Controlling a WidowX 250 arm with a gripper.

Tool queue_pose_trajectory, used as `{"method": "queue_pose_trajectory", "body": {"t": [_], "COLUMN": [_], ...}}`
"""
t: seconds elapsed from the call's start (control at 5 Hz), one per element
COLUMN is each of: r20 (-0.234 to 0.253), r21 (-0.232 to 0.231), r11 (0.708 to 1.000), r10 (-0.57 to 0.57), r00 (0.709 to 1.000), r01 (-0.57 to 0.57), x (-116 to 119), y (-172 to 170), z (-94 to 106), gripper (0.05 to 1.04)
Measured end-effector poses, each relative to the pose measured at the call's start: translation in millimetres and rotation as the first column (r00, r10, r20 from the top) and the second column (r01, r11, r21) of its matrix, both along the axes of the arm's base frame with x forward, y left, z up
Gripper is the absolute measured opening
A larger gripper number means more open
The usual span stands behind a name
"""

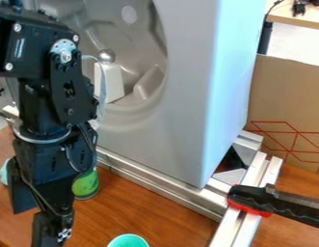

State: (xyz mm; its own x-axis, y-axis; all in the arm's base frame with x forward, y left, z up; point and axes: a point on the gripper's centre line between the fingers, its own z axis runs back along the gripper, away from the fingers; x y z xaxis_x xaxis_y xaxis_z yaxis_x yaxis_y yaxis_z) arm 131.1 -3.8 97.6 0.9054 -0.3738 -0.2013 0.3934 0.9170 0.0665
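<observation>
Nearest us, at left, we see the black gripper (51, 229); we cannot tell whether it is clenched or released. Partly behind it we find a green can (87, 185), then a teal cup (128, 240), grey panel (181, 120) and black-and-red clamp (252, 198).

A grey moulded housing (181, 135) with a rounded recess stands above the wooden worktop (145, 212), metal rails (155, 182) along its base; a black-and-red clamp (252, 198) touches the rails at right, and behind stand brown cardboard (277, 94) with red lines and a pale table (303, 18)
</observation>
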Motion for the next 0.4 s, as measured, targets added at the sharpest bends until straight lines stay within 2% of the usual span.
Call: {"method": "queue_pose_trajectory", "body": {"t": [0.2,0.4], "r20": [-0.004,0.034], "r21": [0.001,-0.001], "r11": [1.000,0.996], "r10": [0.004,0.084], "r00": [1.000,0.996], "r01": [-0.004,-0.084], "x": [-0.6,12.5], "y": [0.3,-3.1], "z": [-1.1,-12.7], "gripper": [1.001,1.000]}}
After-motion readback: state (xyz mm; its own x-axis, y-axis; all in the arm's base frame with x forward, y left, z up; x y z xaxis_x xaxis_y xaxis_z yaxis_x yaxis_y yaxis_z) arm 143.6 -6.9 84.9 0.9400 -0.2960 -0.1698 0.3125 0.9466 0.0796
